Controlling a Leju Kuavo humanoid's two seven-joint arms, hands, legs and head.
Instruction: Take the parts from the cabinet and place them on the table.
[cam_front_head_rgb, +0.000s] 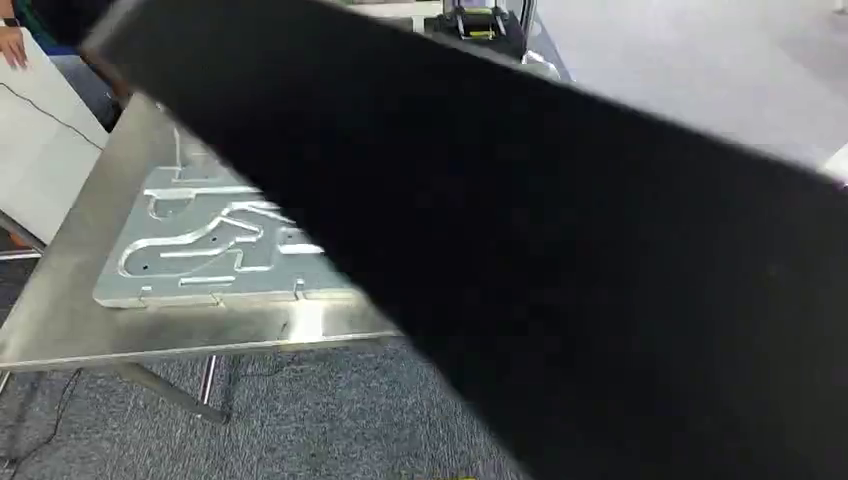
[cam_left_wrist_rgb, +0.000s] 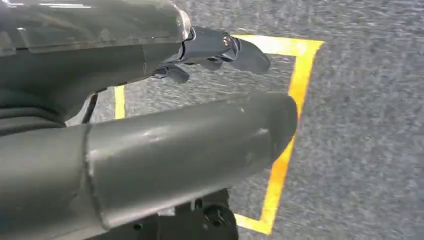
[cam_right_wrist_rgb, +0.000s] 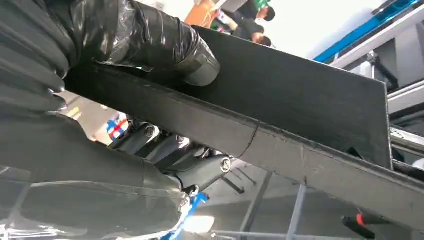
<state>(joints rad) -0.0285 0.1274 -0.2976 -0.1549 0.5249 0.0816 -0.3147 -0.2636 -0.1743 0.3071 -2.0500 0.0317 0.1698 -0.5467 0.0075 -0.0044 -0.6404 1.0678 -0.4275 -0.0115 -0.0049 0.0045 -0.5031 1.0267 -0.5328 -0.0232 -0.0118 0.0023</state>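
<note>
Black panel (cam_right_wrist_rgb: 300, 100): gripped by right robot hand (cam_right_wrist_rgb: 165, 105), above steel counter (cam_front_head_rgb: 70, 300). Left robot hand (cam_left_wrist_rgb: 200, 85): fingers spread, holding nothing.

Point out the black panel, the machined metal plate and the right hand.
black panel (cam_front_head_rgb: 560, 230): head view, middle of its broad face.
machined metal plate (cam_front_head_rgb: 190, 250): head view, grooved top surface.
right hand (cam_right_wrist_rgb: 165, 45): right wrist view, thumb pressed on the panel.

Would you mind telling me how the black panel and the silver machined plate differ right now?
The black panel is dark, plain and matte; the silver machined plate is bright with cut grooves. The panel is held aloft, tilted, by the right hand; the plate lies flat on the metal table. Both are flat parts.
</note>
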